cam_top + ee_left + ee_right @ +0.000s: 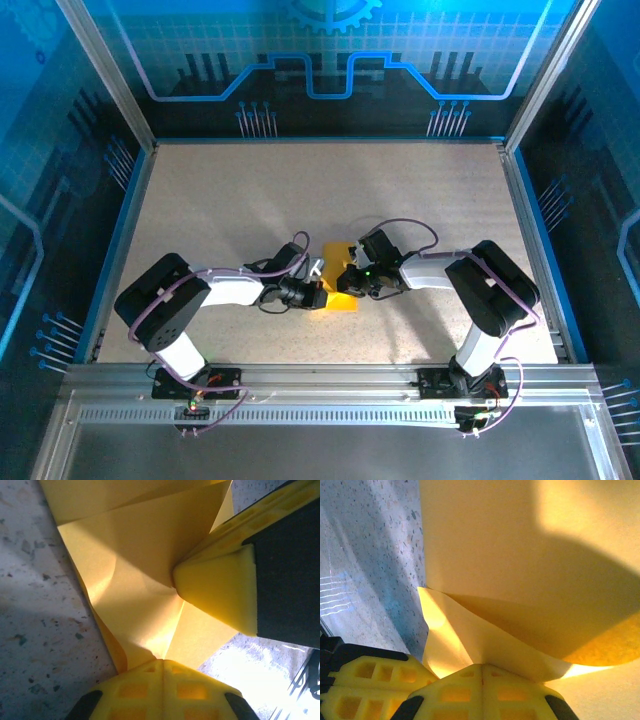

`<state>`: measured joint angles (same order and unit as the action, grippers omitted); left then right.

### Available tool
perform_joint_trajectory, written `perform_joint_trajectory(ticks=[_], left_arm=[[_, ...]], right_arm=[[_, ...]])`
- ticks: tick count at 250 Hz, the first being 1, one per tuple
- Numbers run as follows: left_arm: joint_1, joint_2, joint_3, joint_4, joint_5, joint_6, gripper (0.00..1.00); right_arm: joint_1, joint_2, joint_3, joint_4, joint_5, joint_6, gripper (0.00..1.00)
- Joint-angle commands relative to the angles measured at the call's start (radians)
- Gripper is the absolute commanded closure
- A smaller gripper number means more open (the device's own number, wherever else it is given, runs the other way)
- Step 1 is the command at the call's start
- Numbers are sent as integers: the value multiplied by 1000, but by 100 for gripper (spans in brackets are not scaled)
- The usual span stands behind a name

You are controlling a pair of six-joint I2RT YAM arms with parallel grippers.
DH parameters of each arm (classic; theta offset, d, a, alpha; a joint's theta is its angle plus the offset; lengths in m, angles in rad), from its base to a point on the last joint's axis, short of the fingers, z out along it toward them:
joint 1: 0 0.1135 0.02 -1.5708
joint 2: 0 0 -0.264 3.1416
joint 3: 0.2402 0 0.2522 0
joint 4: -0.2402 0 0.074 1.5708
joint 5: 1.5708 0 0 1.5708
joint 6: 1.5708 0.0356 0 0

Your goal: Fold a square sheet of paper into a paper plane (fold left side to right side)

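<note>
The speckled table (300, 190) has blue walls (60, 120) around it and a metal rail (320, 380) along the near edge. The left arm (215, 288) comes in from the left and the right arm (450, 270) from the right. They meet near the middle of the table, and from above they hide part of what lies between them.

The left pincer (318, 294) is clenched tight. Its own camera shows a bent fold of the square sheet of paper (130, 570) running right down into its tips, so it is nipping the paper. The yellow paper lies in the middle of the table, between the two pincers, creased and partly lifted. The right pincer (352, 282) is just beside the left one. It is clenched too, nipping a flap of the paper at its tips, and most of the sheet spreads out above them
</note>
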<state>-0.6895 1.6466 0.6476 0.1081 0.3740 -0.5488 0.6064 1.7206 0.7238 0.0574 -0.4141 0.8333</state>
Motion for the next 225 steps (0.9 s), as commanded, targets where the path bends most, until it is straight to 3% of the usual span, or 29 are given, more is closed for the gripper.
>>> perform_joint_trajectory(ticks=[1,162,225], left_arm=[[-2,-21,-39,-60,-35,7,100],[18,-225,-90,-95,11,4,100],[21,-133,-12,-50,69,10,100]], right_arm=[[18,18,-18,-137,68,-22,100],[18,15,-5,-165,75,-31,100],[18,11,-6,-167,77,-31,100]])
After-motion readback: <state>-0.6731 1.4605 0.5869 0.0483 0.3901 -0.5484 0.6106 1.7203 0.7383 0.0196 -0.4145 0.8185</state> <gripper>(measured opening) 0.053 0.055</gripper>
